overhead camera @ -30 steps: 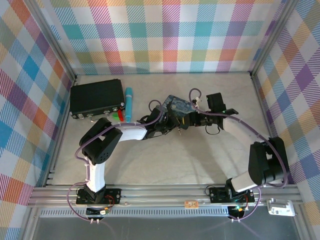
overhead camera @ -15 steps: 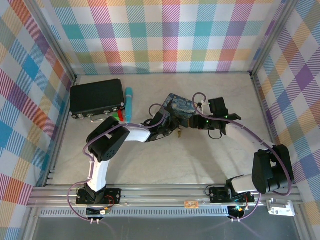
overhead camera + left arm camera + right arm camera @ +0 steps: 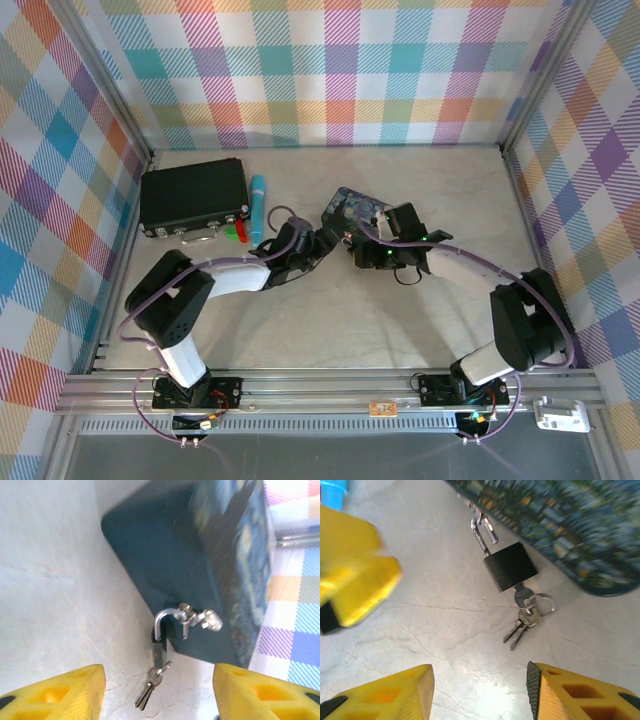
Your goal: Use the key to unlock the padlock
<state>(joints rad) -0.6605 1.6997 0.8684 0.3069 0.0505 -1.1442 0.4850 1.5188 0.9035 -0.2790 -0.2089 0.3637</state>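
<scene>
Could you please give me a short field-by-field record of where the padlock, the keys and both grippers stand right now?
padlock: black body, shackle hooked in the hasp of the painted box
key: appears inserted in the padlock's keyhole
spare keys: on the same ring, lying on the table
left gripper: fingers apart, holding nothing
right gripper: fingers apart, holding nothing
shackle released: unclear

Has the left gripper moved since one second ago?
Yes. The left gripper has pulled back leftward, away from the painted box, nearer the light-blue cylinder.
</scene>
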